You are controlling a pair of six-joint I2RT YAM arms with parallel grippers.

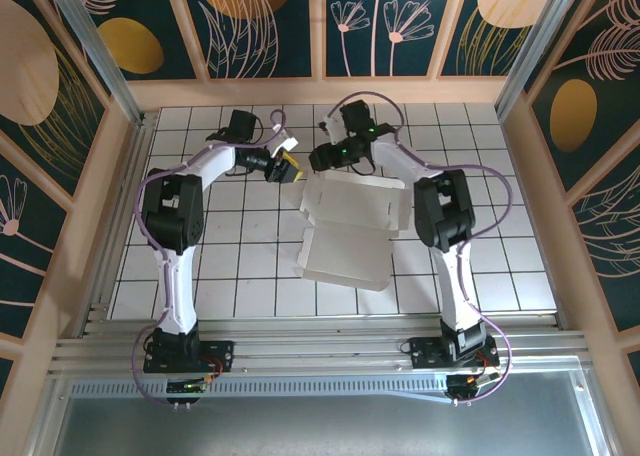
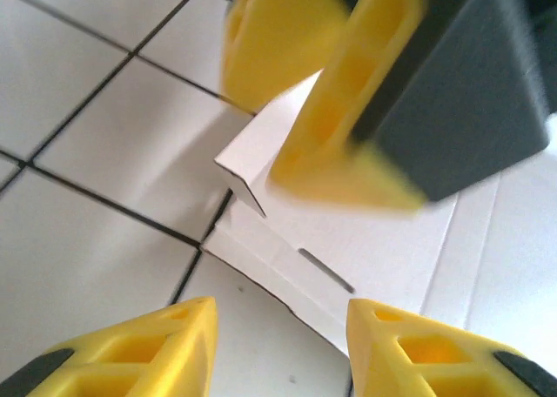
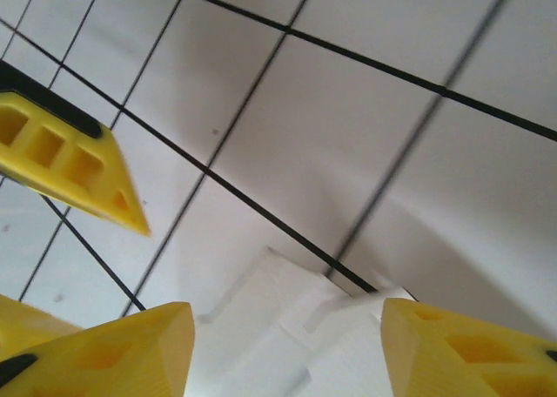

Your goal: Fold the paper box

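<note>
Bare tiled surface [image 1: 200, 266] lies free to the left, right and far side of the paper box [image 1: 350, 236], which takes up the middle. At the box's far left corner the left gripper [image 1: 287, 168] and right gripper [image 1: 320, 160] crowd just beside each other, with little gap between them. A wooden frame [image 1: 320, 92] fences the surface on three sides.

Reaching in, nose to nose.
My left arm [image 1: 175, 216] and right arm [image 1: 440, 211] bend inward; my left gripper [image 2: 283, 349] and right gripper [image 3: 283, 345] both have jaws apart.
</note>
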